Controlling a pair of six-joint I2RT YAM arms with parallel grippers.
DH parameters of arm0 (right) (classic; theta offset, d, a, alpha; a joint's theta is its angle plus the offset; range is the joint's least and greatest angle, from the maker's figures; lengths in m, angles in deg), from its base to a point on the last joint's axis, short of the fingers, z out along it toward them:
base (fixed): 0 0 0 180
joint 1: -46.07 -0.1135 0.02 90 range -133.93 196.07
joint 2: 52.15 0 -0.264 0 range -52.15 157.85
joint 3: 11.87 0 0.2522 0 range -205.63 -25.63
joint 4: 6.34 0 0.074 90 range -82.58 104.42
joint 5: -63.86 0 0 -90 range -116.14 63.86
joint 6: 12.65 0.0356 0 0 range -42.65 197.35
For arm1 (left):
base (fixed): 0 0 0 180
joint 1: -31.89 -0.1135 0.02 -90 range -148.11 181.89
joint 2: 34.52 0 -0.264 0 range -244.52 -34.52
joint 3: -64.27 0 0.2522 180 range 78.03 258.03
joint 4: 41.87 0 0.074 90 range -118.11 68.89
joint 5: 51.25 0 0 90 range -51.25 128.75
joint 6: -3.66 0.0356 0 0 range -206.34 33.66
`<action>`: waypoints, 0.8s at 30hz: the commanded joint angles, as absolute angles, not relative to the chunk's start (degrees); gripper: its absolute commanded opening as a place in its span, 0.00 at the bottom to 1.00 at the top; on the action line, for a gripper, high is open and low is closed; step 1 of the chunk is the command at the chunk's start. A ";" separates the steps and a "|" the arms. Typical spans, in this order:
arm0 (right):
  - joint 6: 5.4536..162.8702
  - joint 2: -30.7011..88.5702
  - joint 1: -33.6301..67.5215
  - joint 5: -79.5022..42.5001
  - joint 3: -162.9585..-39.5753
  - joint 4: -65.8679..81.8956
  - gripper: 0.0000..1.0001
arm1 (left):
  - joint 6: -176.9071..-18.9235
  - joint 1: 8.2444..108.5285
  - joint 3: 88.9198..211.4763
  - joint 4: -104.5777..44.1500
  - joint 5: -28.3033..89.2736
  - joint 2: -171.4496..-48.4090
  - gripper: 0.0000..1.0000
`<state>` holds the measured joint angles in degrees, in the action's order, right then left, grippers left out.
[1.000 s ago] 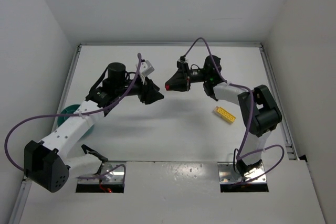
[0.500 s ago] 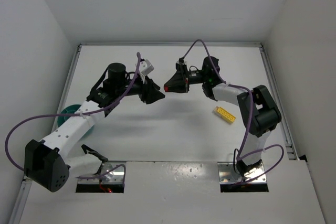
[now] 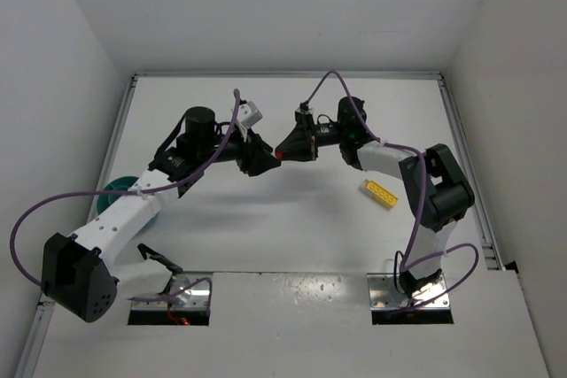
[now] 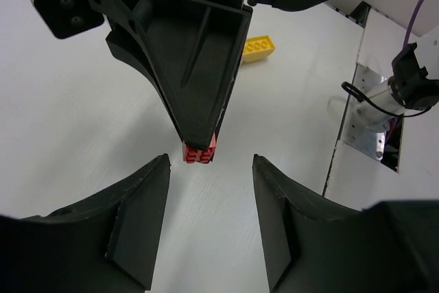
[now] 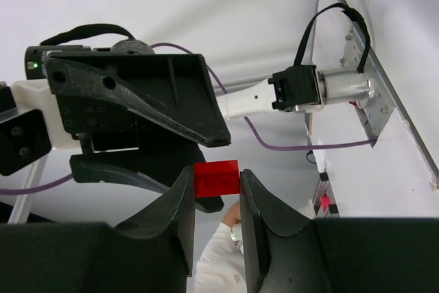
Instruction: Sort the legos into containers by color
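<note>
Right wrist view is the clearest one here: a red brick [image 5: 217, 177] is pinched at the very tips of the right gripper [image 5: 215, 190], with both fingers pressed against its sides. It's held up off the table [image 3: 292, 227], roughly mid-table going by the top view. The left gripper [image 4: 210, 169] is pointed nose to nose at it with its fingers spread apart and nothing gripped. From the left wrist view, the brick is seen poking out of the right gripper's tip, about level with the spread fingertips and roughly centred in the gap between them, touched by neither as far as can be told. A yellow brick [image 3: 381, 193] is lying flat on the table off to the right, beside the right arm and well apart from both grippers. A teal bowl [image 3: 113, 190] is parked near the left edge, partly hidden under the left arm.
</note>
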<state>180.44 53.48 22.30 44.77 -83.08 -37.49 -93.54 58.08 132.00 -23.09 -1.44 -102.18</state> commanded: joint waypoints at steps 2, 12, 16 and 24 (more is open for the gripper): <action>176.49 50.33 21.11 44.70 -83.90 -35.22 0.00 | -94.33 58.78 132.35 -25.56 -1.24 -102.55 0.57; 175.70 49.81 19.53 45.23 -84.96 -34.33 0.00 | -94.86 58.78 132.35 -26.09 -1.24 -103.08 0.55; 176.22 49.28 19.53 45.23 -85.49 -34.94 0.00 | -94.86 58.78 131.30 -26.09 -1.24 -103.08 0.55; 177.28 48.75 20.14 45.23 -85.49 -35.47 0.00 | -94.33 58.78 129.63 -26.09 -0.11 -101.50 0.54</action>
<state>176.57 51.55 20.05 44.77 -83.11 -33.62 -94.35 58.17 130.43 -24.27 -0.74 -103.12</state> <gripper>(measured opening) 0.274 0.537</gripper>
